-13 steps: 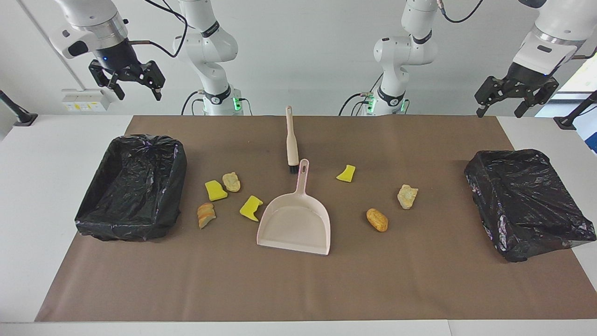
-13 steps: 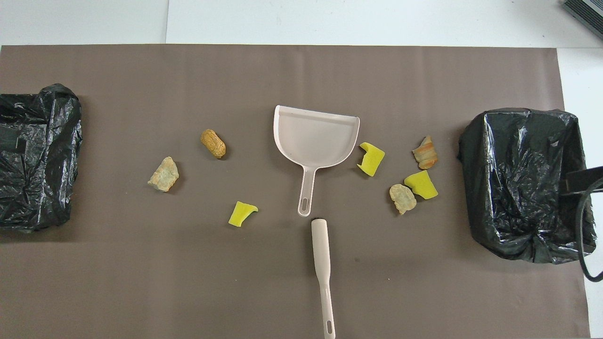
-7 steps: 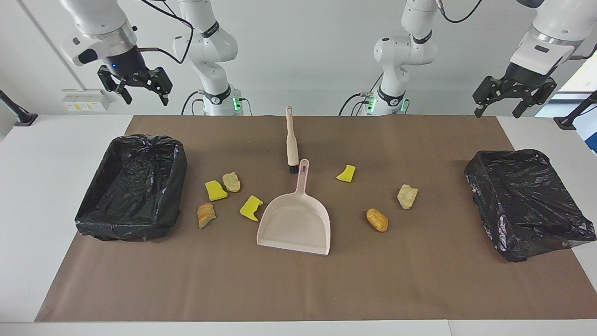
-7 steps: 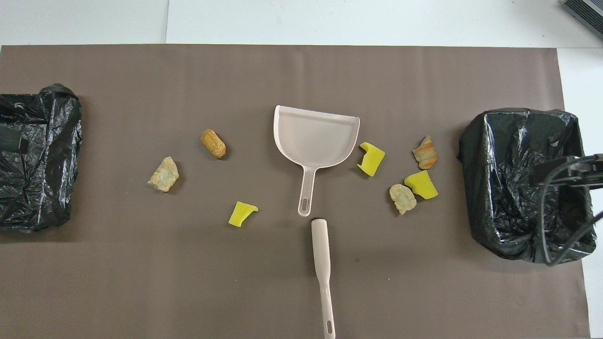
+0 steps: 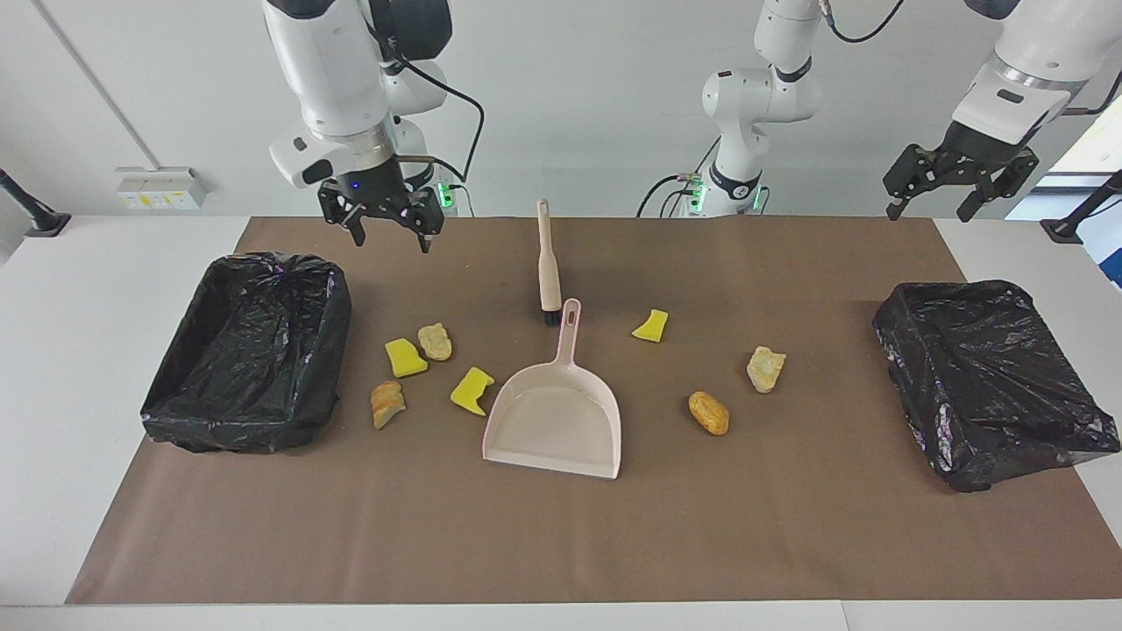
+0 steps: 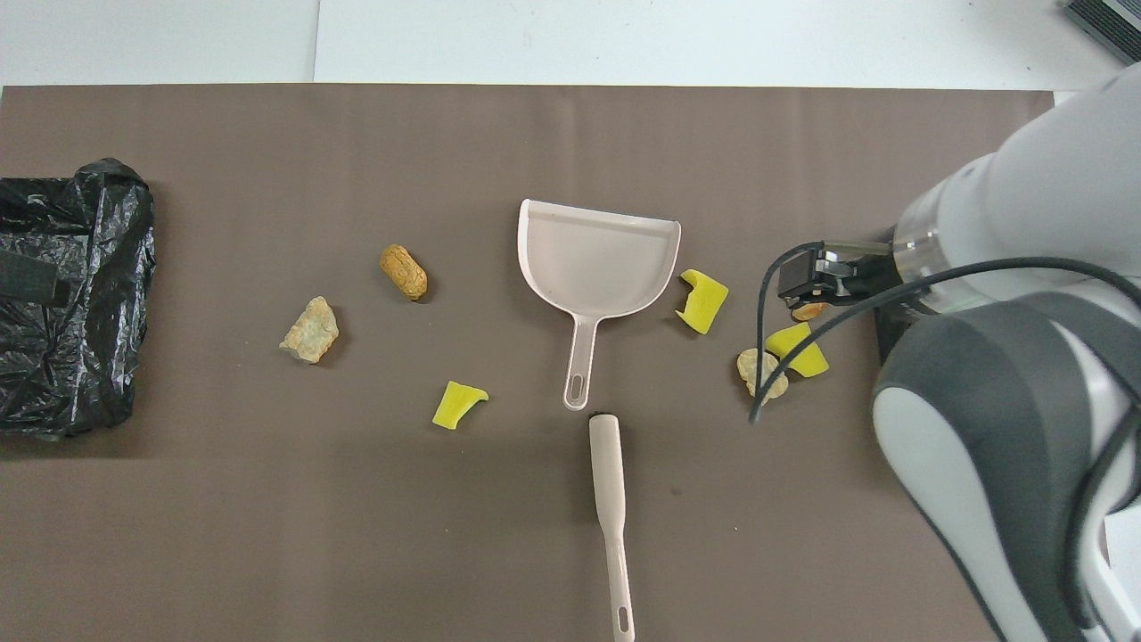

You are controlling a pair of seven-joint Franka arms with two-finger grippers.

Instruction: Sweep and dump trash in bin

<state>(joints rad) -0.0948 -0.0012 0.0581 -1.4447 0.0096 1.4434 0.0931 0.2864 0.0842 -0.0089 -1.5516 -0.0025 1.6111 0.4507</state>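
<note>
Several small scraps of trash lie on the brown mat around a pale pink dustpan (image 5: pixel 554 419) (image 6: pixel 595 263). A yellow wedge (image 5: pixel 405 358), a tan lump (image 5: pixel 435 342), a bread-like chunk (image 5: pixel 387 404) and a second yellow wedge (image 5: pixel 472 391) lie between the dustpan and the bin (image 5: pixel 237 425) at the right arm's end. Another yellow wedge (image 5: pixel 650 325), a tan lump (image 5: pixel 765 368) and an orange-brown chunk (image 5: pixel 708 413) lie toward the left arm's end. My right gripper (image 5: pixel 383 226) hangs open and empty over the mat beside that bin. My left gripper (image 5: pixel 955 186) waits open, high up.
A pale brush (image 5: pixel 549 263) (image 6: pixel 608 499) lies on the mat, its bristle end by the dustpan's handle. A second black-lined bin (image 5: pixel 1008 438) (image 6: pixel 80 294) stands at the left arm's end. In the overhead view the right arm (image 6: pixel 998 401) covers the bin below it.
The right arm has swung in from outside its bin toward the table's middle and come lower. The left gripper has barely shifted. Nothing on the mat has moved.
</note>
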